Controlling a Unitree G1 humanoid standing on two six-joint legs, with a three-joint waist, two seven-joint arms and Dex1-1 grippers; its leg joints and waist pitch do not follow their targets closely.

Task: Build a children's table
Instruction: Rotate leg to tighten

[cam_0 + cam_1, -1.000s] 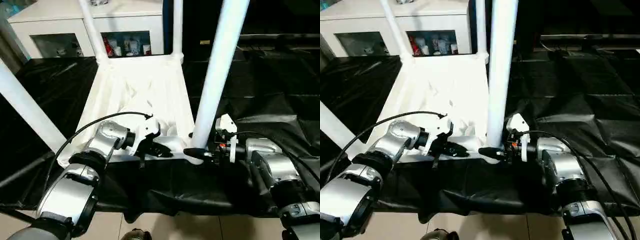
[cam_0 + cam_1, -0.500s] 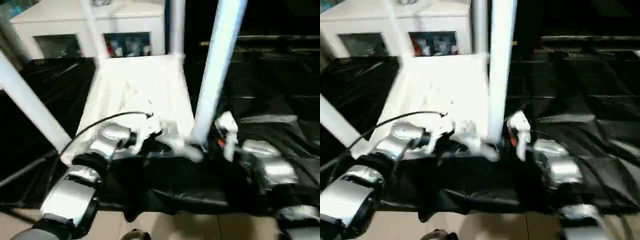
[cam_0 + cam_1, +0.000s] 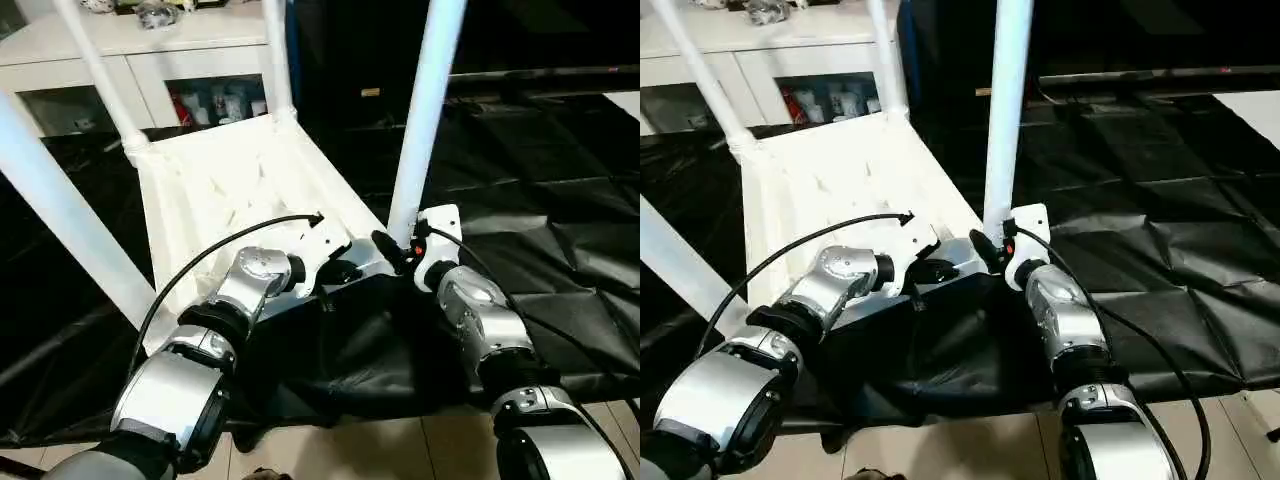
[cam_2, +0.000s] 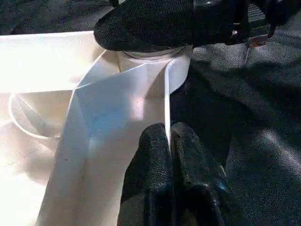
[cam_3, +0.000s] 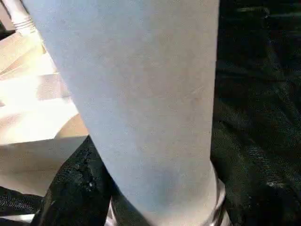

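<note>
Two tools: left tool (image 4: pixel 169 155) pinching tabletop (image 3: pixel 215 185) rim, right tool (image 3: pixel 392 252) around leg (image 3: pixel 425 110)

Both forearms are rounded silver shells joined by black ribbed rings, a thin black cable arcing over each to a white wrist housing, ending in the left hand (image 4: pixel 169 155) and right hand (image 3: pixel 385 250), each with textured black fingers.

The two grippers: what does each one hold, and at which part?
The left gripper pinches the tabletop's thin near edge wall. The right gripper clasps the near right leg at its base.
</note>
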